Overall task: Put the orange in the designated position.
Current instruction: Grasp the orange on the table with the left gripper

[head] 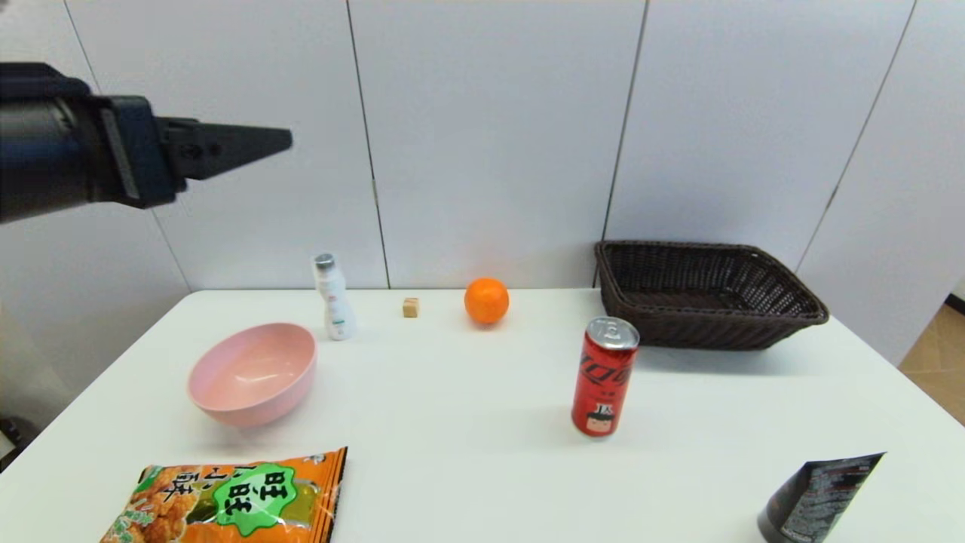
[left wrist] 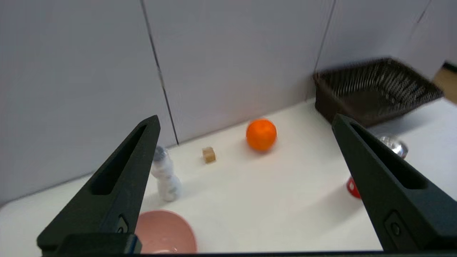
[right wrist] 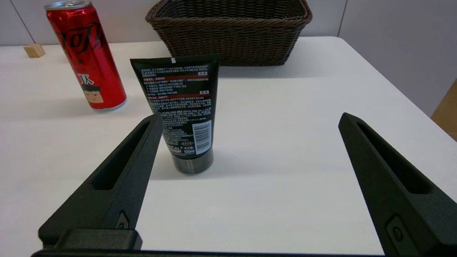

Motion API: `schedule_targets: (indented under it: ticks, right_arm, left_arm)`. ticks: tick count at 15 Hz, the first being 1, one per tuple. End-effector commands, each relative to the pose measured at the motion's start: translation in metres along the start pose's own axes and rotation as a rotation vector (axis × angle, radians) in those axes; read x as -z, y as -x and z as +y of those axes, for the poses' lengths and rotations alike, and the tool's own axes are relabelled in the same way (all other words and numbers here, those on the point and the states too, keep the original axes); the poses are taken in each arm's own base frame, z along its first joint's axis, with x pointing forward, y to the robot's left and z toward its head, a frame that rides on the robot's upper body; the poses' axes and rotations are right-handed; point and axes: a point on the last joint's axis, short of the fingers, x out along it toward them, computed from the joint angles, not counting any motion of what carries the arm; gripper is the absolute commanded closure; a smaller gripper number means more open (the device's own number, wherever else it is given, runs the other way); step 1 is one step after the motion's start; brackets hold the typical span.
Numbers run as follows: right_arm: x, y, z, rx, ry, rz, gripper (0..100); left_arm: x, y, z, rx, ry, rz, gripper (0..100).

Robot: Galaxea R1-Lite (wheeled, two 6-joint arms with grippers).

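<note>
The left claw [left wrist: 246, 157] is held wide open, high above the bench [head: 467, 422], and nothing is touched by it. The orange [head: 486, 300] is seen far back on the bench, between a small wooden block [head: 410, 307] and a brown basket [head: 705, 296]. The right claw [right wrist: 250, 157] is also spread wide and empty, near a black tube [right wrist: 184, 114].

I see bright, even light from overhead across all three views, with no harsh glare on the white table [head: 467, 422]. Shadows are soft: a faint one lies beside the red can [head: 604, 376], and a darker band sits under the wicker basket [head: 709, 294]. The can's metal top catches a small highlight. In my left wrist view the basket [left wrist: 375, 89] and can top are smeared by blur. The right wrist view is crisp; print on the black tube [right wrist: 182, 110] is nearly readable.
</note>
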Motion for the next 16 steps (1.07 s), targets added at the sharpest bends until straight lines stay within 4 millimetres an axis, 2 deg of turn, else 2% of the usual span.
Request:
schedule_targets:
  ticks: [1, 3, 6, 16]
  right_arm:
    - [0.000, 0.000, 0.000, 0.000, 0.000, 0.001, 0]
    - [0.000, 0.000, 0.000, 0.000, 0.000, 0.003, 0]
    - [0.000, 0.000, 0.000, 0.000, 0.000, 0.001, 0]
    - [0.000, 0.000, 0.000, 0.000, 0.000, 0.003, 0]
  left_arm:
    - [0.031, -0.073, -0.007, 0.040, 0.017, 0.183, 0]
    - [0.042, -0.097, -0.012, 0.089, 0.075, 0.240, 0]
    - [0.035, -0.116, -0.018, 0.130, 0.113, 0.238, 0]
    - [0.075, -0.164, -0.029, 0.139, 0.166, 0.391, 0]
